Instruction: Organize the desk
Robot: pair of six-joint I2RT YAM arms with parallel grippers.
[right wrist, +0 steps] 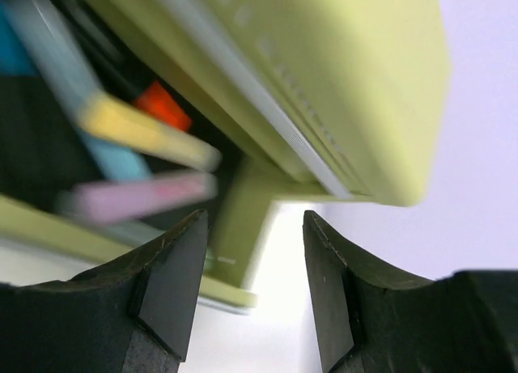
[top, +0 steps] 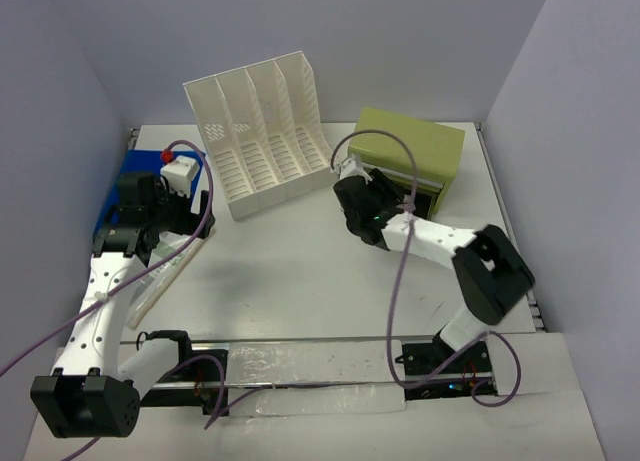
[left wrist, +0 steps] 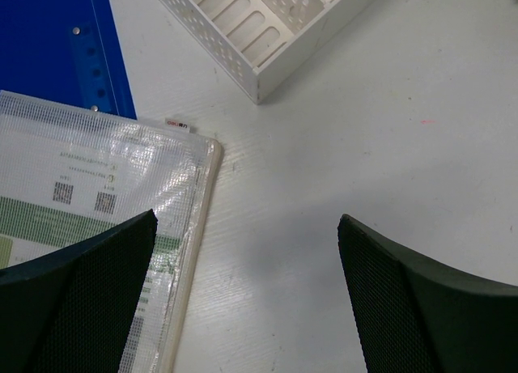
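Observation:
The white desk (top: 300,271) holds a white slotted file rack (top: 258,131) at the back and an olive-green drawer box (top: 410,151) at the back right. My left gripper (top: 175,216) is open and empty, its jaws (left wrist: 247,292) wide apart above the right edge of a clear zip pouch (left wrist: 97,195) with a printed sheet inside. My right gripper (top: 383,193) is open and empty (right wrist: 255,276), close in front of the box's pulled-out drawer (right wrist: 235,227), which holds blurred yellow, pink, blue and red items.
A blue folder (top: 115,196) lies at the left under the pouch (top: 165,271); it also shows in the left wrist view (left wrist: 57,49). The file rack's corner (left wrist: 259,33) is just beyond the left gripper. Grey walls close in the desk on three sides.

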